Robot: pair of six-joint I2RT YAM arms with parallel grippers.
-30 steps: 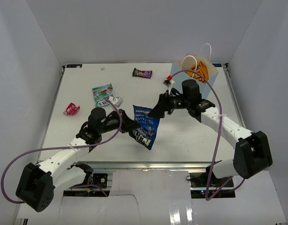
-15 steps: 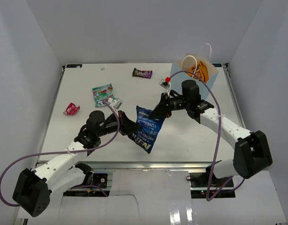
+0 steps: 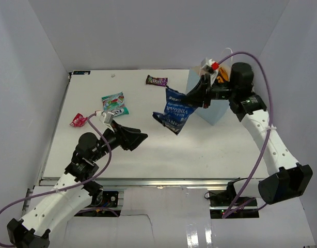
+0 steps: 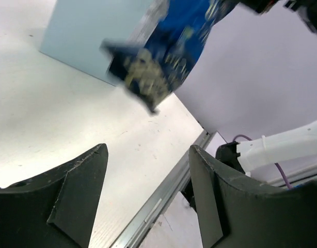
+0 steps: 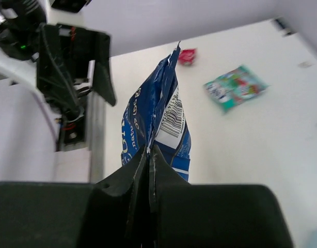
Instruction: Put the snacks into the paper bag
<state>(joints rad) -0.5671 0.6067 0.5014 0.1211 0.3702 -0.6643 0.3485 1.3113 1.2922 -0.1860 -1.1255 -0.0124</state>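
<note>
The step in hand is the carry of one snack to the bag. The right gripper is closed tight on the top seam of the dark blue bag; the right wrist view shows its two fingers pinched together on the crimped edge, with the packet hanging free below them. The packet is in the air, clear of the table, just beside the near-left wall of the paper bag, which stands upright at the far right corner of the table. Something orange shows at the bag's mouth, partly hidden by the arm.

The left gripper hovers over the near-left part of the table, its fingers spread wide with nothing between them, as its own wrist view confirms.

Three snacks lie on the table: the teal-white bag and the red-pink wrapper towards the left edge, and the dark purple candy pack near the far edge.

The next move probably calls for lifting the blue packet above the bag's rim, since it hangs lower than the opening, then bringing it over the mouth, clear of the rope handles, before the fingers let go. The limp packet may catch on the rim.
</note>
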